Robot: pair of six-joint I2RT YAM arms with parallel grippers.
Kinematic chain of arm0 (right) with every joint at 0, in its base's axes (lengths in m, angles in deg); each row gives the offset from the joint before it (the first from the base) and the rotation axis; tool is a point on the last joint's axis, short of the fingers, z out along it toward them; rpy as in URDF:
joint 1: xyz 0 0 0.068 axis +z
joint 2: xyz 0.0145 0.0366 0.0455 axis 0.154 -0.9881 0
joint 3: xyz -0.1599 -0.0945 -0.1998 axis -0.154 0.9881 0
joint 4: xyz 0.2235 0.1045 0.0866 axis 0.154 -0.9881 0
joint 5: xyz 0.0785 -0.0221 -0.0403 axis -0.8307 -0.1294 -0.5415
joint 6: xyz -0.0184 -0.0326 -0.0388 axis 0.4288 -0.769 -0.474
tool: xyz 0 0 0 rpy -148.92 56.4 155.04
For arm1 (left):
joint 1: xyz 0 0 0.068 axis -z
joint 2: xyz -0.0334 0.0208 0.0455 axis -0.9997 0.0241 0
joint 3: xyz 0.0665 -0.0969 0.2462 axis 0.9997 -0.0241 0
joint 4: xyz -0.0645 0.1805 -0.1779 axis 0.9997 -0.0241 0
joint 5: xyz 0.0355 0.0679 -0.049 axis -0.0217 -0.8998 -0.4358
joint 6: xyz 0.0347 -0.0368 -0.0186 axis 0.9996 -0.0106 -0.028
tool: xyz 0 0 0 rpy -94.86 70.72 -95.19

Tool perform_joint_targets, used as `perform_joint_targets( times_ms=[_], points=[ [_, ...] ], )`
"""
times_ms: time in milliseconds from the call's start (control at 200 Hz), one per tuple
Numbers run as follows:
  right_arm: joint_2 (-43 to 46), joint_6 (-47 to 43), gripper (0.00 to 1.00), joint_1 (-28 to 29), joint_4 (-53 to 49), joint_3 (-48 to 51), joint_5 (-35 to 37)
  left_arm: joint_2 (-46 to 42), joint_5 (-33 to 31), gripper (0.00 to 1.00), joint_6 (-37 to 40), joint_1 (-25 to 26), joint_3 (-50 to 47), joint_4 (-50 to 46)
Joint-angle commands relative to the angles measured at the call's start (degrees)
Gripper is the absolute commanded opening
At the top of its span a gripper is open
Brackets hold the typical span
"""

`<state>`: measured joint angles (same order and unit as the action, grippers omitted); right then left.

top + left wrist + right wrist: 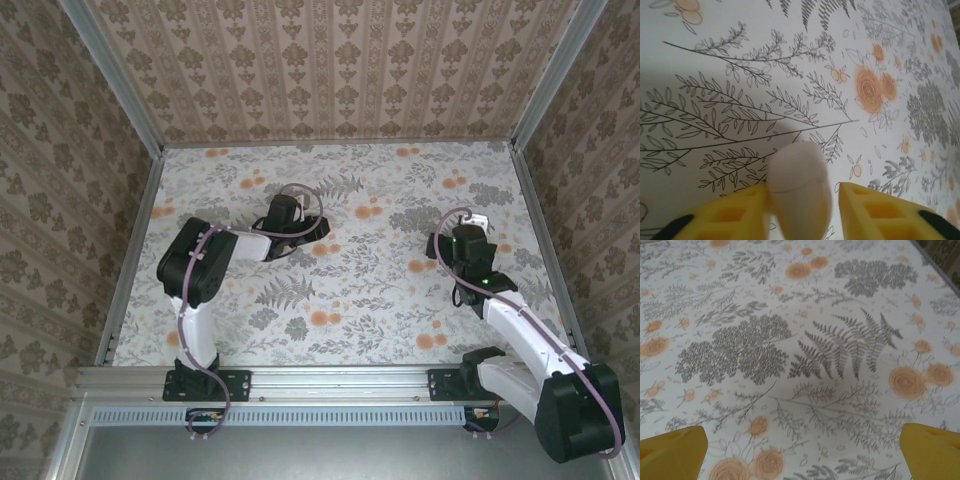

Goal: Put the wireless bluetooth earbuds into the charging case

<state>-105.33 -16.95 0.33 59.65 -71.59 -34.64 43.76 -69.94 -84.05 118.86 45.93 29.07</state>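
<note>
Charging case (798, 182), white, rounded pebble, seemingly closed, between loosened left hand (802, 194)

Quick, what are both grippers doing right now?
Left gripper: open around the case, with a gap on one side.
Right gripper: open, holding nothing.

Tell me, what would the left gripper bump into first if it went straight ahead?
Most likely the case, which sits right between the fingers of the left gripper and pokes out past their tips. Beyond it comes the table. Depth is hard to judge here.
</note>
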Motion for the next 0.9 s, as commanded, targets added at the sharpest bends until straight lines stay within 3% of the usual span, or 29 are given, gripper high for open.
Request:
perform_joint_targets(
  times_ms=[0, 295, 445, 530, 655, 795, 895],
  points=[
    [-1.4, -4.9, 1.00, -2.4, 8.1, 1.5, 0.8, -3.4, -7.2, 0.47, 7.4, -0.5, 1.6, -15.2],
    [-7.0, -9.7, 1.00, -8.0, 31.2, 9.8, -4.2, -17.3, -13.4, 0.62, 18.9, -5.6, 2.8, -28.4],
    [-12.6, -9.8, 1.00, -8.6, 41.8, 11.4, -8.2, -24.9, -15.2, 0.80, 29.3, -11.5, -0.2, -29.4],
    [-15.9, -10.4, 1.00, -8.8, 47.3, 11.2, -10.3, -29.1, -15.9, 0.99, 36.6, -14.6, -5.5, -24.5],
    [-22.6, -11.2, 1.00, -9.2, 55.7, 10.7, -12.7, -32.9, -16.5, 1.00, 43.7, -19.4, -13.8, -15.6],
    [-32.4, -11.3, 1.00, -9.2, 63.9, 10.4, -13.3, -34.9, -13.8, 1.00, 42.5, -25.7, -22.2, -3.9],
    [-31.4, -11.8, 1.00, -8.7, 55.0, 6.5, -13.0, -35.6, -14.7, 1.00, 43.7, -28.3, -31.3, 12.3]
  ],
)
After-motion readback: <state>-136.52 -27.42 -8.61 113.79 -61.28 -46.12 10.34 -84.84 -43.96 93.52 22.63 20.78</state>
